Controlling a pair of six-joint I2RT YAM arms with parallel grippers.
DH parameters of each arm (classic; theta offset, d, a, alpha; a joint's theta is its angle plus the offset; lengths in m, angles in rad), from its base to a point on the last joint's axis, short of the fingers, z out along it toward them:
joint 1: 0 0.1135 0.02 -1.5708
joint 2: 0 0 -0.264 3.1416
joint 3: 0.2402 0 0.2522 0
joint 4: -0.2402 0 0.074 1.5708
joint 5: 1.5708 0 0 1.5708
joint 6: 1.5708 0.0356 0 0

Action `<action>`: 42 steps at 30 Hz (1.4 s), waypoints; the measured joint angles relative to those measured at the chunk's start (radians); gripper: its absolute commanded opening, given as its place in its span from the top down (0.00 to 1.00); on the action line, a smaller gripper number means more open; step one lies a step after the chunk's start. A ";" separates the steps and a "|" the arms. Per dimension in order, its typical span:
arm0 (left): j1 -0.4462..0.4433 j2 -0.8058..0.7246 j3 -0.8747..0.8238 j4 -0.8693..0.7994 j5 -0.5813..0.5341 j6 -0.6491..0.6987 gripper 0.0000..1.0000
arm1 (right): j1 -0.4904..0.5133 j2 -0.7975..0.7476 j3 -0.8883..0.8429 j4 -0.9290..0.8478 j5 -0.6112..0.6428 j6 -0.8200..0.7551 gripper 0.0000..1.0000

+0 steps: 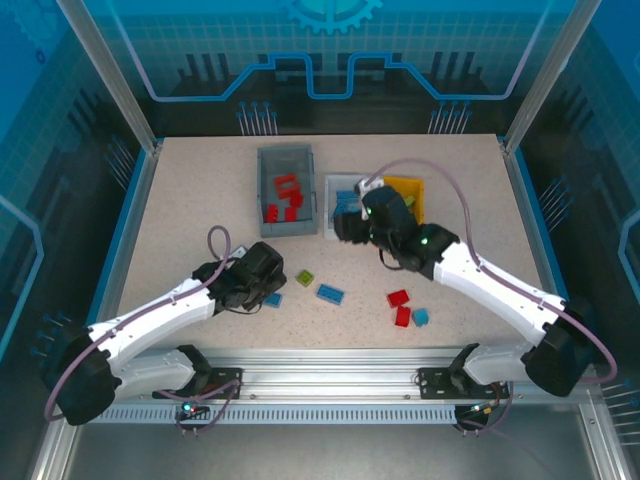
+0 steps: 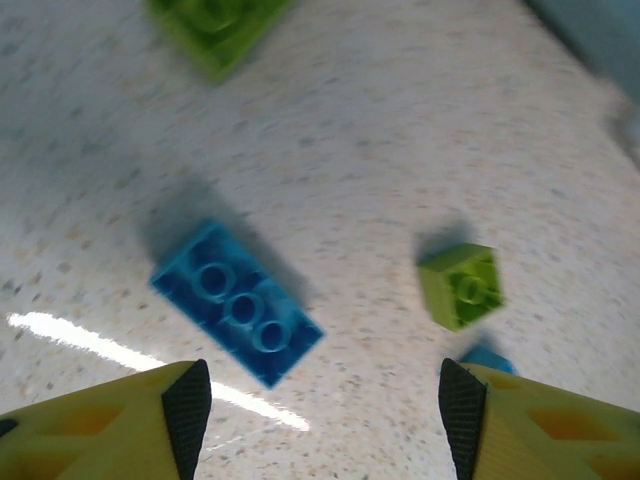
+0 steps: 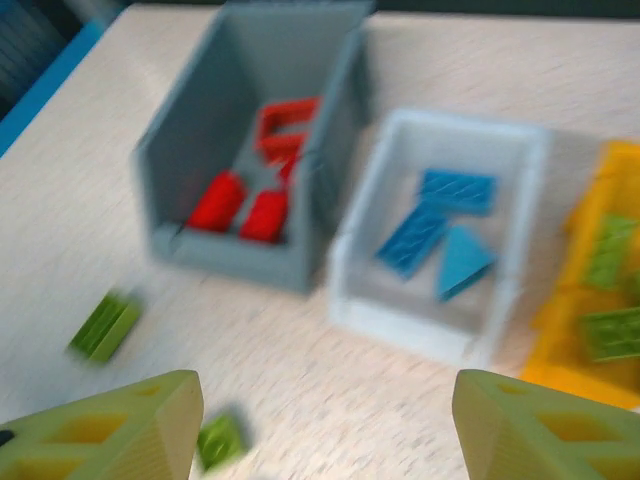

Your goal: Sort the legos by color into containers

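Left gripper [image 2: 325,400] parted, empty, near blue brick [image 2: 237,303], right gripper [image 3: 325,410] parted, empty

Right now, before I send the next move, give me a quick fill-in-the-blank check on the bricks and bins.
1. The grey bin holds ___ bricks.
2. The blue bricks already sorted lie in the ___ bin.
3. The three-stud brick on the table just ahead of the left gripper is ___.
4. The orange-yellow bin holds ___ bricks.
Missing words: red; white; blue; green.
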 measured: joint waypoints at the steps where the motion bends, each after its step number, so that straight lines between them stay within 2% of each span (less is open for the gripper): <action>1: 0.001 0.000 -0.017 0.002 0.007 -0.039 0.33 | 0.013 -0.011 -0.034 0.020 -0.045 -0.010 0.29; 6: 0.017 0.018 -0.036 0.038 0.025 -0.200 0.34 | 0.064 -0.030 -0.155 0.064 -0.224 -0.037 0.27; 12: 0.049 0.126 -0.041 0.129 0.057 -0.283 0.33 | 0.106 -0.069 -0.182 0.078 -0.291 -0.032 0.27; 25: 0.066 0.187 -0.040 0.164 0.080 -0.326 0.42 | 0.118 -0.082 -0.182 0.102 -0.295 0.005 0.28; 32: 0.066 0.153 -0.035 0.121 0.060 -0.308 0.40 | 0.118 -0.082 -0.182 0.106 -0.291 0.013 0.29; 37: 0.066 0.108 0.043 0.037 0.018 -0.264 0.40 | 0.118 -0.082 -0.182 0.109 -0.291 0.020 0.29; 42: 0.066 0.046 0.066 0.021 0.008 -0.272 0.34 | 0.118 -0.082 -0.182 0.109 -0.291 0.024 0.28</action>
